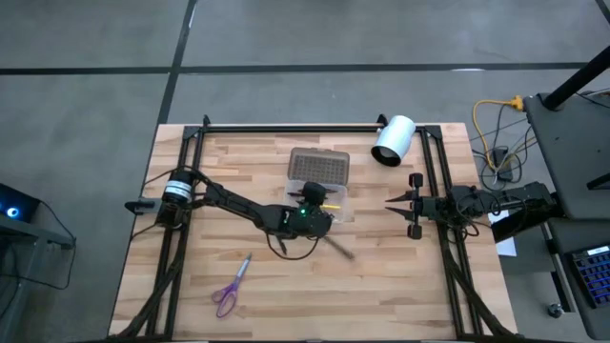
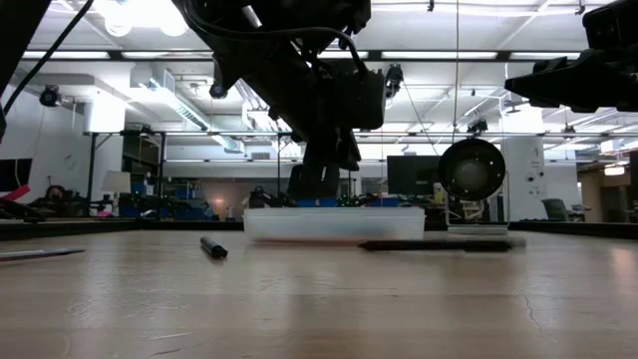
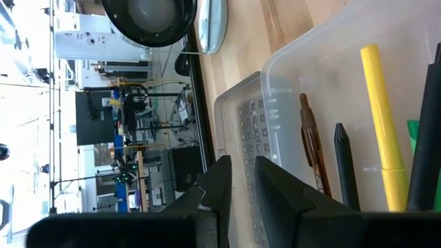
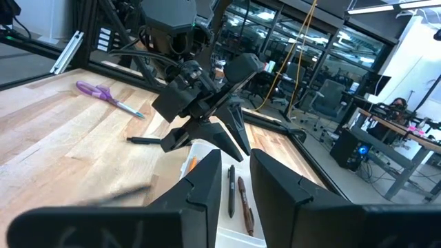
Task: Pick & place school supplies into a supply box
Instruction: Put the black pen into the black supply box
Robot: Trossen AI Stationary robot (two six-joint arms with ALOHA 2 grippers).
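Here, the left gripper (image 4: 227, 141) hovers empty, jaws slightly parted, over the clear plastic supply box (image 1: 324, 202); beneath them lie a stiff, light yellow pencil (image 3: 380, 117) and brown pen (image 3: 311, 141), best pinched mid-shaft. The right gripper (image 1: 391, 205) waits beside the box, jaws narrowly apart.

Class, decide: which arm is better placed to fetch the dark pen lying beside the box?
Left. The left gripper hangs over the supply box, right by the pen; the right gripper waits at the table's edge.
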